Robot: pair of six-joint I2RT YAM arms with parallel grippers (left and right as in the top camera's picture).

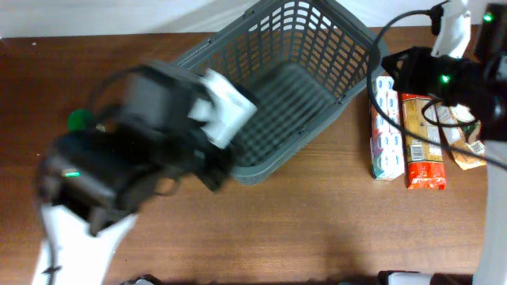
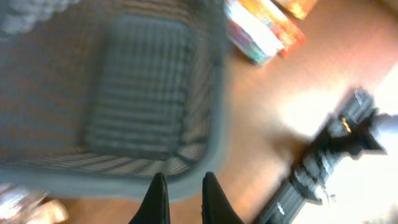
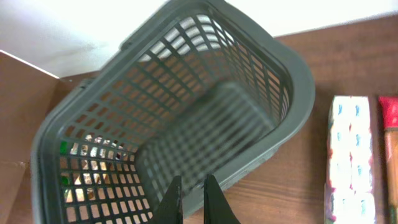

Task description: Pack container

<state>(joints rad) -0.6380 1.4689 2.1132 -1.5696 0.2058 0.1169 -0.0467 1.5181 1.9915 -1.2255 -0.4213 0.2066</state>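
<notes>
Left hand (image 2: 185, 199) hangs over the near rim of the basket (image 1: 333, 47), closed and empty; right hand (image 3: 193, 202), right of the basket, likewise. Basket holds nothing; packets (image 1: 404, 134) beside it on the tabletop (image 1: 317, 222) are not yet packed.

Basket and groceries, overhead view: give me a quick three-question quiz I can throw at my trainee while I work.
1. True or false: the basket already has a packet in it.
2. Where does the blue-and-white packet lie? A) inside the basket; B) on the table beside the red packet; C) balanced on the basket's rim.
3. What do the left pincer and the right pincer hold?

Key: 1 false, its floor is bare. 2 B. 3 nothing, both are shut with nothing between the fingers.
</notes>
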